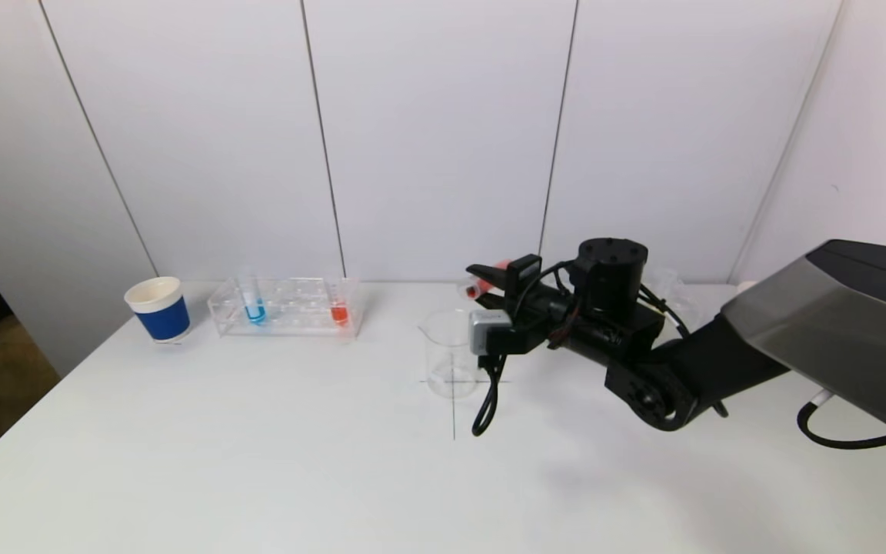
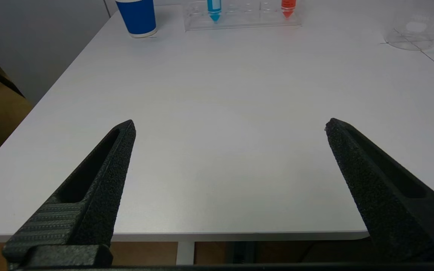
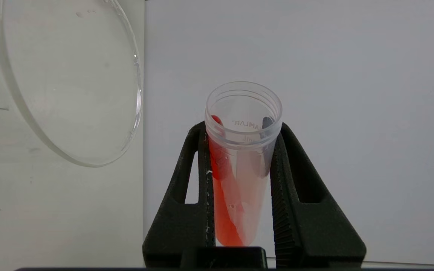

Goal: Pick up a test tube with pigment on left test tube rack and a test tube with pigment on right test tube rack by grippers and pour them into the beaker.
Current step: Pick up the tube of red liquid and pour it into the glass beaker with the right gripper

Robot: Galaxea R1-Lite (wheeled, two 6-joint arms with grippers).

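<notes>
My right tool (image 1: 481, 278) is pinched on a test tube with red pigment (image 1: 480, 282), holding it tipped over nearly on its side just above and behind the rim of the beaker (image 1: 449, 354), with the tube's open mouth pointing toward my left. In the right wrist view the two fingers (image 3: 202, 180) clamp the clear tube (image 3: 239, 165) on both sides below its threaded mouth, and the red liquid lies as a streak along one inner wall; the beaker's round rim (image 3: 134, 94) sits beside the tube's mouth, apart from it. The beaker stands upright on the table (image 1: 258, 462) over a thin cross mark, and I cannot tell whether any liquid is in it. Farther to my left, near the back edge, the left test tube rack (image 1: 287, 308) holds a tube with blue pigment (image 1: 254, 306) and another with red pigment (image 1: 339, 308), both upright. A blue and white paper cup (image 1: 158, 308) stands just beside the rack. My left tool (image 2: 230, 126) is spread wide and holds nothing, hovering over the near edge of the table, well away from the rack.
</notes>
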